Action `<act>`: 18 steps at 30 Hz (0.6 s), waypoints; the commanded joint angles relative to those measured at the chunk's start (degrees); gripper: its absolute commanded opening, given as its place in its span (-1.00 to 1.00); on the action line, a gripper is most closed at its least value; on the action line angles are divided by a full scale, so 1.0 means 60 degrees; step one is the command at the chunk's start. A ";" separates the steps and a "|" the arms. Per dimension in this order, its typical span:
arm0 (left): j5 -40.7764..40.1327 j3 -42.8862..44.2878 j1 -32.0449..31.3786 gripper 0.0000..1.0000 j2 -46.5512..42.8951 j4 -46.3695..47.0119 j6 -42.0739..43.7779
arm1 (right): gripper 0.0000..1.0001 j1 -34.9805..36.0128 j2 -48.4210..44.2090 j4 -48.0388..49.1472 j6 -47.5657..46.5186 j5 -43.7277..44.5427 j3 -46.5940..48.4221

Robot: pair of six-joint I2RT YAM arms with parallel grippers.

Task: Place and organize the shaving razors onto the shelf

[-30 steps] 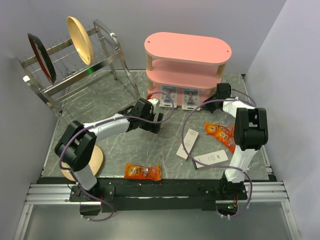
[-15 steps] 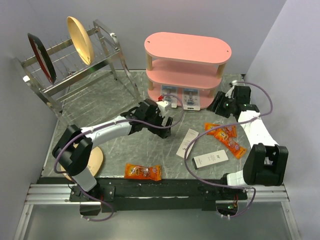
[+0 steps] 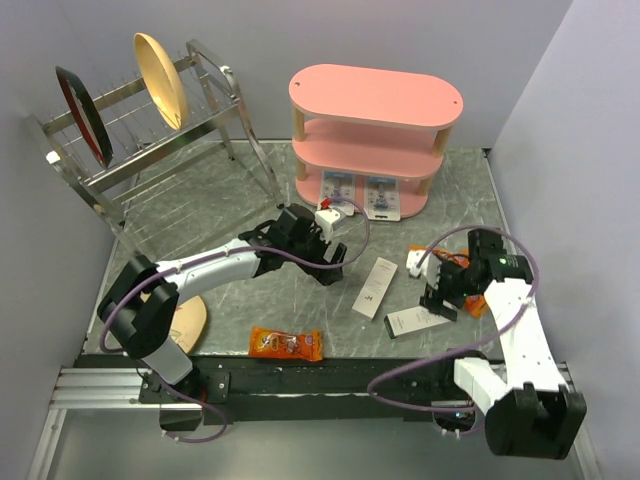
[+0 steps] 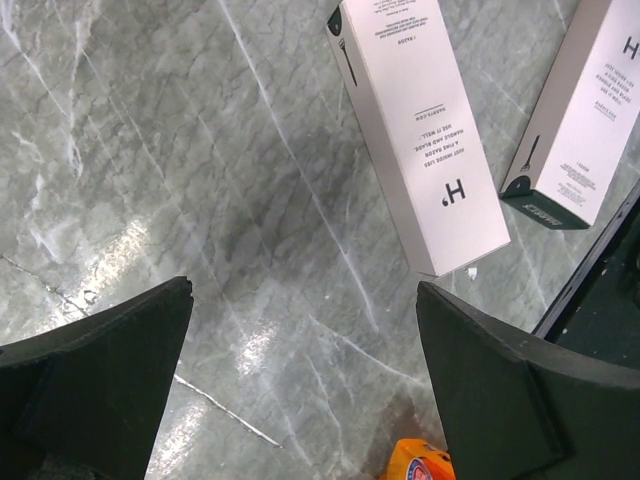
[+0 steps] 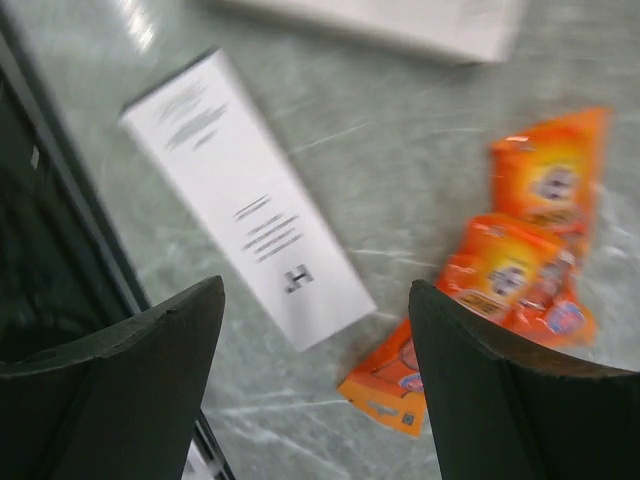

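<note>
Jaws wide L+R, razors (image 3: 381,194) at shelf (image 3: 375,95) btm front edge

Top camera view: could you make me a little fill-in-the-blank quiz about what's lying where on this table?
1. The two shaving razors lie side by side on the ___ tier of the shelf.
2. The wire dish rack holds ___ plates.
3. The left gripper and the right gripper both have their jaws ___, holding nothing.
4. The snack packet nearest the arms' bases is coloured ___.

Missing words: bottom; two; open; orange.
</note>
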 commanded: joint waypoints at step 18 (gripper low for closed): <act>-0.0304 -0.0179 -0.0031 0.99 -0.0126 0.0180 0.0664 | 0.65 0.0008 0.1621 0.0644 -0.4530 0.1362 -0.1371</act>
